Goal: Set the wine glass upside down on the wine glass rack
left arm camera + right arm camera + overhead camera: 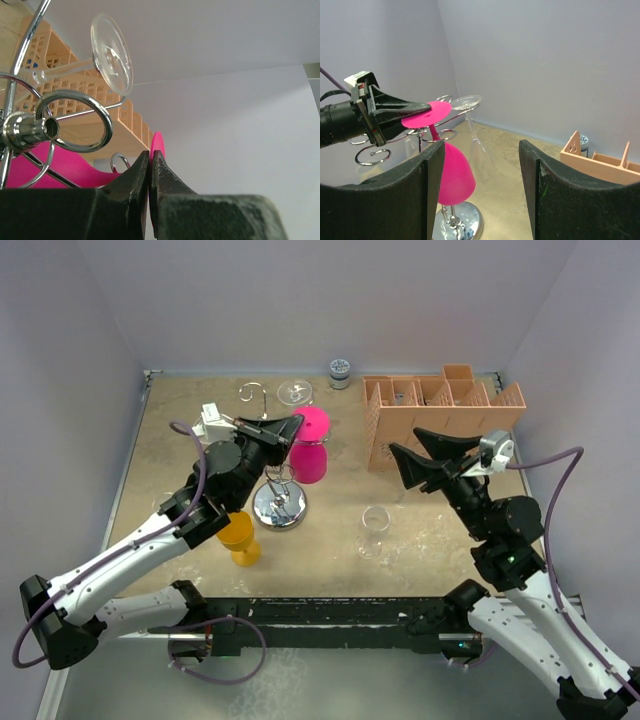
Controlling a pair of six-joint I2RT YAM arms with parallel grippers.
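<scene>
My left gripper (295, 423) is shut on the round foot of a pink wine glass (309, 460). It holds the glass upside down, bowl hanging beside the wine glass rack (279, 505), a silver wire stand with a mirrored base. In the left wrist view the jaws (151, 152) pinch the pink foot (158, 144), and a rack ring (75, 120) is close. In the right wrist view the pink glass (452, 175) hangs among the rack's arms; I cannot tell whether its foot rests on one. My right gripper (403, 438) is open and empty, to the right.
A clear glass (295, 392) hangs upside down on the rack's far side. Another clear glass (373, 530) stands on the table to the right, and a yellow-orange glass (240, 537) near my left arm. An orange-pink slotted box (440, 415) and a small jar (340, 372) stand at the back.
</scene>
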